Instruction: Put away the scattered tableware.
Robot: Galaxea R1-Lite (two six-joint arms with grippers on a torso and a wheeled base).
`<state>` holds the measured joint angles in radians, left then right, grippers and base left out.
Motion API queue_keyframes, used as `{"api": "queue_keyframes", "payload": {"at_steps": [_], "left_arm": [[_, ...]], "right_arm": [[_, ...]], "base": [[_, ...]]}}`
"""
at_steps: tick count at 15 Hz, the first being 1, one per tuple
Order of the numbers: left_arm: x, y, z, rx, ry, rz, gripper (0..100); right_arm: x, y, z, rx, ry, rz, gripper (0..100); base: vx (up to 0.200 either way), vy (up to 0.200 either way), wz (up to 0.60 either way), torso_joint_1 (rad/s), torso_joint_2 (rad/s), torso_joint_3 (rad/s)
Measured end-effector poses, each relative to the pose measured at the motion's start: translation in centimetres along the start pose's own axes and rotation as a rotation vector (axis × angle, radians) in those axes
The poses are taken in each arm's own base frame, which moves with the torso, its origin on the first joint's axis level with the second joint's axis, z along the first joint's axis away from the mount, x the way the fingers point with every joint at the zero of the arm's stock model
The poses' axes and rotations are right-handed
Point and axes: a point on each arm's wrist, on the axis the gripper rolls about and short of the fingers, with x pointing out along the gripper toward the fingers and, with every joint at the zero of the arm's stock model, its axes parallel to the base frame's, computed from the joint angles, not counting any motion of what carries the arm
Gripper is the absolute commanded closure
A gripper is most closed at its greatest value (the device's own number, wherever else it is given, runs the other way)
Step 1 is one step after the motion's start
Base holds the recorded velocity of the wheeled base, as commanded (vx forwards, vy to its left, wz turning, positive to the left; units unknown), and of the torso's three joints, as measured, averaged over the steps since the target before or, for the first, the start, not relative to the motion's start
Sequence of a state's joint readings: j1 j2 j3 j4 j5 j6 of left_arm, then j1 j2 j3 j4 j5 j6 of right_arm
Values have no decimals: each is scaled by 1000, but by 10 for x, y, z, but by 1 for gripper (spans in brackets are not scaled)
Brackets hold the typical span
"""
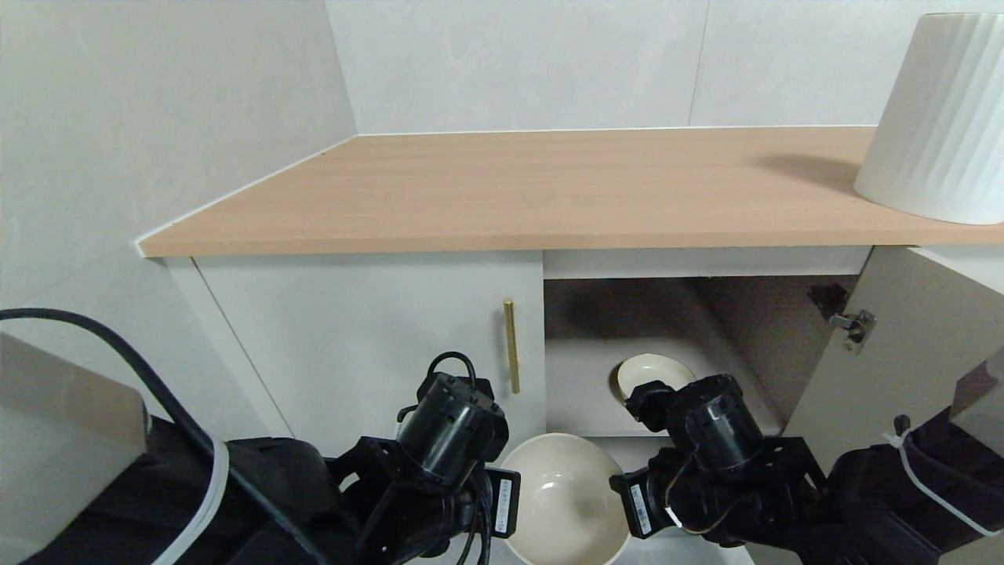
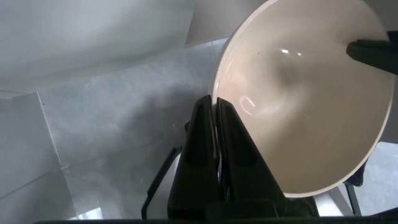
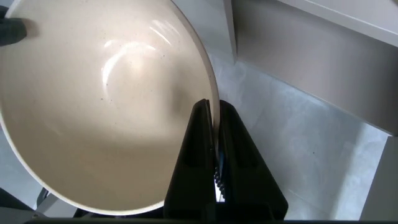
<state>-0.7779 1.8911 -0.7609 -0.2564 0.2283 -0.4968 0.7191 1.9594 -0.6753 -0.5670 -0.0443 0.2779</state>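
You have a cream bowl [image 1: 561,502], a black left pincer [image 2: 214,109] and right pincer [image 3: 213,112], a wood-grain worktop [image 1: 510,188], and a white ribbed lampshade [image 1: 937,118].

Left arm [image 1: 274,490]: you'll find it entering from the lower left of the head view, reaching toward the lower centre.
Left wrist [image 1: 451,428]: its round black housing is raised, just left of centre.
Left gripper [image 1: 508,493]: clamped on the left rim of the bowl [image 1: 565,502]; in the wrist view its fingers [image 2: 199,143] sit pressed together over the rim's edge.
Right arm [image 1: 863,490]: it mirrors the other, entering from the lower right.
Right wrist [image 1: 718,428]: raised likewise, just right of centre.
Right gripper [image 1: 625,494]: clamped on the bowl's right rim, fingers [image 3: 239,149] pinched close over the edge.
Pair: you have both grippers level, on opposite rims.
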Motion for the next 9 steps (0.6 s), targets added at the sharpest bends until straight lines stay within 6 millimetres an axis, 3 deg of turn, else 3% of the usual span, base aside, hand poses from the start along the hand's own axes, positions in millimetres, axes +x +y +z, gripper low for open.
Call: {"api": "queue_keyframes", "payload": {"at_steps": [5,6,9], "left_arm": [[1,0,0,0,1,3,100],[1,0,0,1,1,3,0],[1,1,-1,3,-2,21,0]], "right_arm": [[0,0,0,0,2,-2,100],[0,0,0,0,1,-2,100],[0,-1,-1,0,5,-9,100]], "base": [[0,0,0,0,0,0],[0,0,0,0,0,0],[0,0,0,0,0,0]]}}
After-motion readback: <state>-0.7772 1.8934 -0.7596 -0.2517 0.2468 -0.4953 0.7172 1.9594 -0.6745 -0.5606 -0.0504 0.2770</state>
